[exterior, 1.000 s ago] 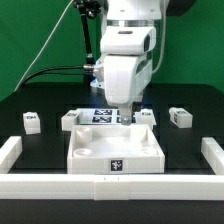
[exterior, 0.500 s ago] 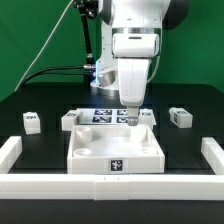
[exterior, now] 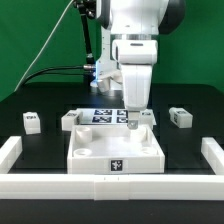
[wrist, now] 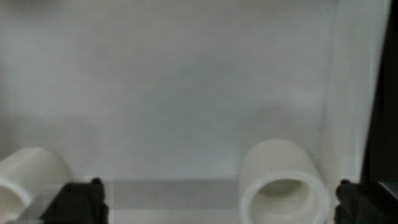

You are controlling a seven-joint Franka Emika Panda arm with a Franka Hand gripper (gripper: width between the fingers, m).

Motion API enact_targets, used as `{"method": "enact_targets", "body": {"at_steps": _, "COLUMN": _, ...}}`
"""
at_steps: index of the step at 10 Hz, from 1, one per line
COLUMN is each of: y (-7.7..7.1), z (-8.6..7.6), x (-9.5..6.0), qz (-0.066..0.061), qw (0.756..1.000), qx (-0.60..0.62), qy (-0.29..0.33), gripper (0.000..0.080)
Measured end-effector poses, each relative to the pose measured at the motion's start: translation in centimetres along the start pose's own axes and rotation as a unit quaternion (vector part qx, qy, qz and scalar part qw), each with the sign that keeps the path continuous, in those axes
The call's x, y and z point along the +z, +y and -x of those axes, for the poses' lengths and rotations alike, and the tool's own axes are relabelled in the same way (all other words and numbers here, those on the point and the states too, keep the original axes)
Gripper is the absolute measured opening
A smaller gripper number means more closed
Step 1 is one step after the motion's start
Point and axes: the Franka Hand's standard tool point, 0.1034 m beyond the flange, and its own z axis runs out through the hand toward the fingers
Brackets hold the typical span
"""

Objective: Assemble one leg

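Exterior, gripper: the gripper (exterior: 133, 121) hangs low over the far rim of the panel (exterior: 115, 152).
Exterior, leg: the leg (exterior: 150, 118) lies on the table, just beside the gripper on the exterior view's right, outside the jaws.
Wrist, jaws: spread wide, pinching nothing.
Wrist, between jaws: the panel's white surface and one round post (wrist: 278, 180).

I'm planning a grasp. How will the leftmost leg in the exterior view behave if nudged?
The leg looks blocky and flat-faced, so it should slide, not roll. It sits low, so tipping seems unlikely. Being small, it is probably light and shifts easily.
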Motion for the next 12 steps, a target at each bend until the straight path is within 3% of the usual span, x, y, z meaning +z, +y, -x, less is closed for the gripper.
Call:
{"method": "enact_targets", "body": {"at_steps": 3, "y": -1.6, "z": 1.2, "x": 0.6, "qz": -0.010, "qw": 1.000, "qx": 0.000, "qy": -0.003, "gripper": 0.0650}}
{"method": "enact_targets", "body": {"at_steps": 7, "y": -4.0, "z": 1.3, "x": 3.0, "qz": -0.039, "qw": 0.999, "qx": 0.003, "qy": 0.000, "gripper": 0.0650}}
{"method": "enact_targets", "body": {"at_steps": 10, "y": -4.3, "z": 1.4, "x": 3.5, "qz": -0.044, "qw": 0.999, "qx": 0.005, "qy": 0.001, "gripper": 0.0650}}
{"method": "enact_targets", "body": {"at_steps": 12, "y": -4.3, "z": 1.4, "x": 3.5, "qz": -0.044, "qw": 0.999, "qx": 0.006, "qy": 0.001, "gripper": 0.0393}}
